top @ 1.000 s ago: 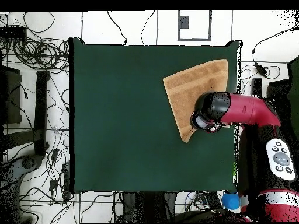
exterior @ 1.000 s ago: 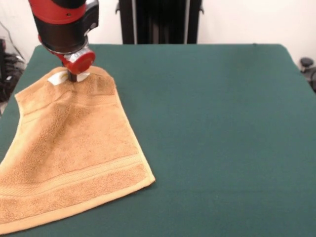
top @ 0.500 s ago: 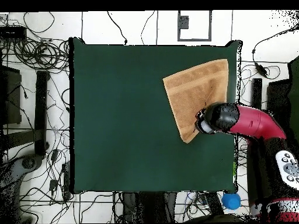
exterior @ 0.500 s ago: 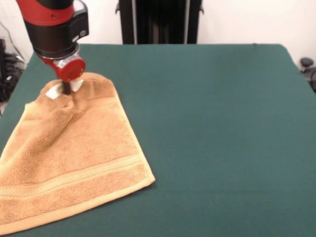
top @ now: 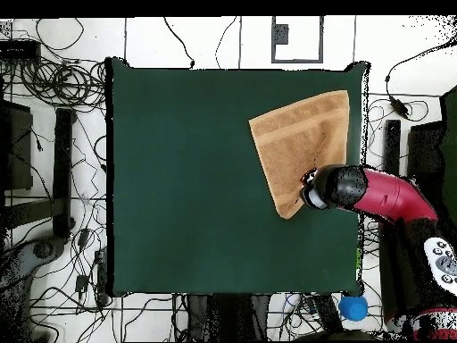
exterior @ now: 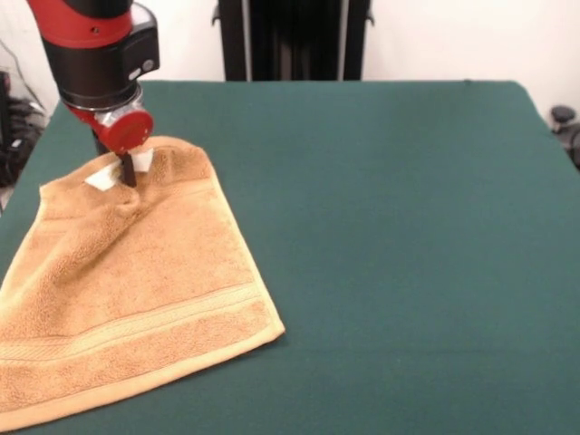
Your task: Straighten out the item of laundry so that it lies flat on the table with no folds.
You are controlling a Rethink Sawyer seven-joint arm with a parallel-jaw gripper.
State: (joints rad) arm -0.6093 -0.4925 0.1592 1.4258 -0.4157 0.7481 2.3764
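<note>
The big green table (exterior: 408,227) holds everything. The towel (exterior: 136,290) lies spread toward one side edge of it, mostly flat, so little is left to smooth. The middle of its far edge bunches up right under the gripper (exterior: 127,170), by the white label (exterior: 102,178). The gripper pokes down into that edge, I think to pull it straight. It is not pinching.

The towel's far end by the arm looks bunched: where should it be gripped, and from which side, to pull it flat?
Probably the middle of the towel's far edge, by the white care label, where the cloth puckers under the gripper. Come straight down from above, since it lies low on the table, then pull away from the flat banded end.
</note>
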